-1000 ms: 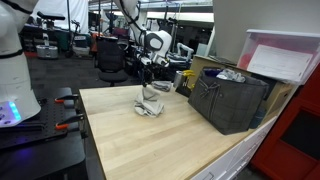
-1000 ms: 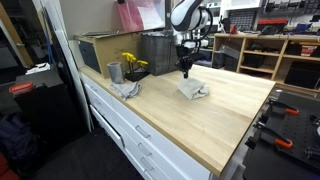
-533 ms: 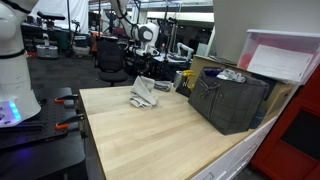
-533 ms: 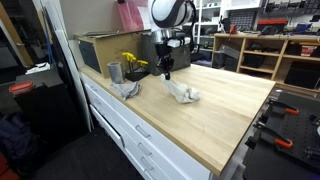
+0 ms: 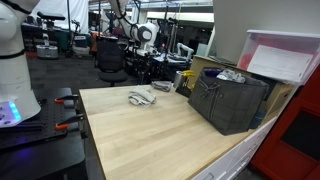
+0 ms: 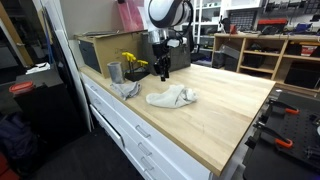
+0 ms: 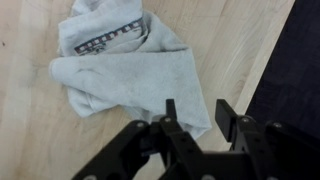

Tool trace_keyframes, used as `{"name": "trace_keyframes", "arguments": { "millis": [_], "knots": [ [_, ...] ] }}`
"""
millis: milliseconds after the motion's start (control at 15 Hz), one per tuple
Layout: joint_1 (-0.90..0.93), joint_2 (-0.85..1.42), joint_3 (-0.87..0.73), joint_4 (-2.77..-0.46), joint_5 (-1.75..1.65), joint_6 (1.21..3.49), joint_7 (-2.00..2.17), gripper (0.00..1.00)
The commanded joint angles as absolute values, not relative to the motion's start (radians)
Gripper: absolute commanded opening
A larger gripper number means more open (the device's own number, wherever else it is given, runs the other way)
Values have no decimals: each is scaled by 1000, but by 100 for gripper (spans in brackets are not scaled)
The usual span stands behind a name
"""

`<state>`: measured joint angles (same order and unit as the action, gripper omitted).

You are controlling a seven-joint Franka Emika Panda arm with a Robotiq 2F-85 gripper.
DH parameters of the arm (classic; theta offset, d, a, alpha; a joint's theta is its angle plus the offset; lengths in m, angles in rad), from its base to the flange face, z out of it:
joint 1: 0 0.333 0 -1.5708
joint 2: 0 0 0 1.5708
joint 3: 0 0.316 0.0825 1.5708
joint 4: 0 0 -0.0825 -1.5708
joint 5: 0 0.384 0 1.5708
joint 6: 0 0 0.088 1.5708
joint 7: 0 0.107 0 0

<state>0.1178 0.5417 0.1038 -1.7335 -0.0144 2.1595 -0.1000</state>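
— What's on the desk point(image 6: 235, 110)?
— A crumpled cloth point(image 6: 172, 97), lying near an edge, just under me. My jaws hang open, holding nothing.
— What could go wrong?
— If I dip low, my jaws could snag a fold and drag it over that edge.

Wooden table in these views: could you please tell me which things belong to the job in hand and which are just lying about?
In hand: grey cloth, lying crumpled below the open gripper.
Lying about: second cloth, metal cup, yellow flowers in a black pot, dark crate.
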Motion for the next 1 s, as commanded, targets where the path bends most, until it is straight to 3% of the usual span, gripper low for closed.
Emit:
{"name": "trace_keyframes", "arguments": {
  "millis": [0, 200, 933],
  "knots": [
    [45, 527, 76, -1757, 42, 2143, -89, 78],
    [-16, 561, 42, -1753, 95, 2143, -71, 99],
    [-125, 760, 36, -1622, 256, 2139, -64, 100]
  ]
}}
